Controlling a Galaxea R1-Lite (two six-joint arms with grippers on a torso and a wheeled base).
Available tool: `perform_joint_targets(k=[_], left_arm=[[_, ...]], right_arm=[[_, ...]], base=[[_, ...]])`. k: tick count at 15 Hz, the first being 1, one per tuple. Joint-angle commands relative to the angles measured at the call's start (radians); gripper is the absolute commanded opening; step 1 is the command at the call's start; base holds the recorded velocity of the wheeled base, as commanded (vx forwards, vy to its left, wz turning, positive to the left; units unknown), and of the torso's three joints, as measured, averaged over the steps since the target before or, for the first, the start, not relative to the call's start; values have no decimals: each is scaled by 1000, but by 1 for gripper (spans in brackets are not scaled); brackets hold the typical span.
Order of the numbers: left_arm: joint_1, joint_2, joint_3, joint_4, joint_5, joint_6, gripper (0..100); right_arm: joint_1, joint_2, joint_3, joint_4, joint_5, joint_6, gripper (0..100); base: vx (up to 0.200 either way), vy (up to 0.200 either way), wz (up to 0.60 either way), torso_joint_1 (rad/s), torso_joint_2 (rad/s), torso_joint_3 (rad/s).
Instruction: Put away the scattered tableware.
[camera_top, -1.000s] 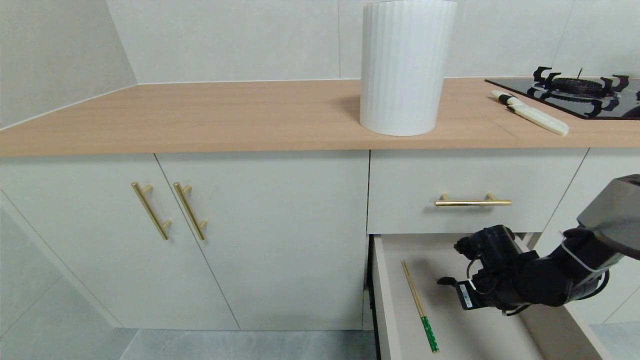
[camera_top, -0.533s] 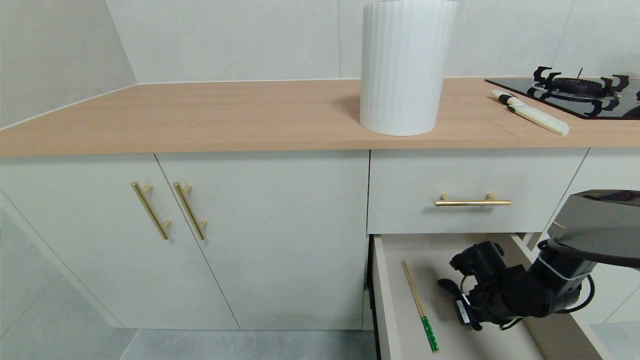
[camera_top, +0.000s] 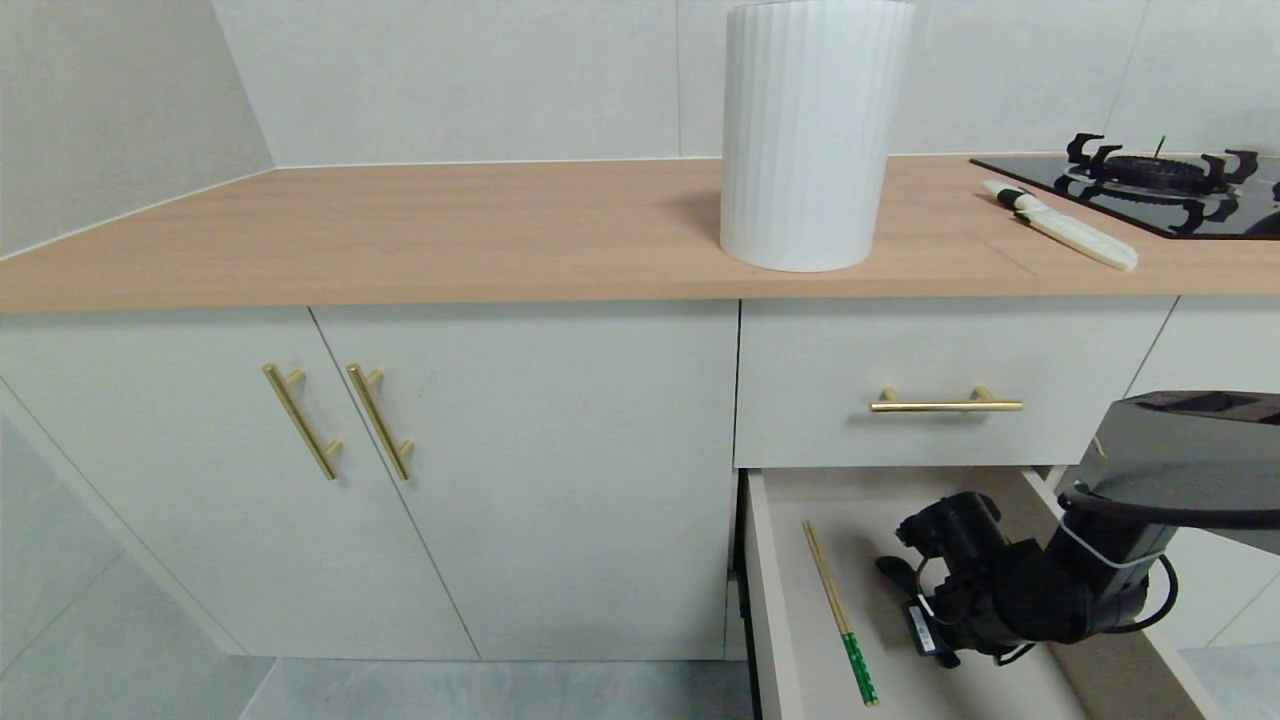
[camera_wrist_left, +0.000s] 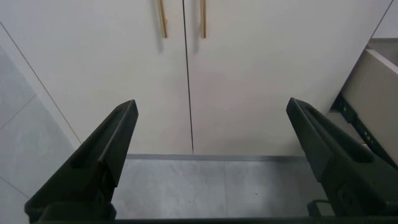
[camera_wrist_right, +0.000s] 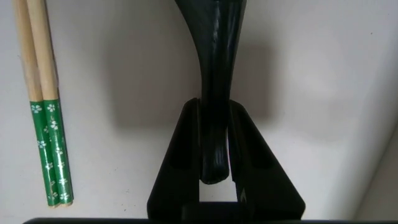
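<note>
One black utensil (camera_wrist_right: 211, 50) is gripped tight in the right tool (camera_wrist_right: 214, 112) inside the open drawer (camera_top: 765, 580), its long axis roughly parallel to the chopsticks (camera_top: 838, 615) lying nearer the drawer's left wall.

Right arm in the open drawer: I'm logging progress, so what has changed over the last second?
The right end effector has sunk lower into the drawer, remaining shut on the black utensil; nothing was released. The chopsticks in the drawer and the white container on the counter lie as before.
</note>
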Motion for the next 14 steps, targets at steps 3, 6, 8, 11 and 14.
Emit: perform_joint_targets(k=[3, 6, 8, 11, 14], left_arm=[[0, 0, 0, 0, 0, 0, 100], [0, 0, 0, 0, 0, 0, 100], [0, 0, 0, 0, 0, 0, 100], [0, 0, 0, 0, 0, 0, 100], [0, 0, 0, 0, 0, 0, 100]], right_arm=[[0, 3, 1, 1, 0, 0, 100], [0, -5, 1, 0, -1, 1, 100], [0, -56, 19, 1, -1, 1, 100], [2, -287, 116, 4, 2, 1, 100], [6, -544, 214, 32, 3, -3, 100]], base=[[0, 0, 0, 0, 0, 0], [0, 0, 0, 0, 0, 0], [0, 0, 0, 0, 0, 0], [0, 0, 0, 0, 0, 0], [0, 0, 0, 0, 0, 0]])
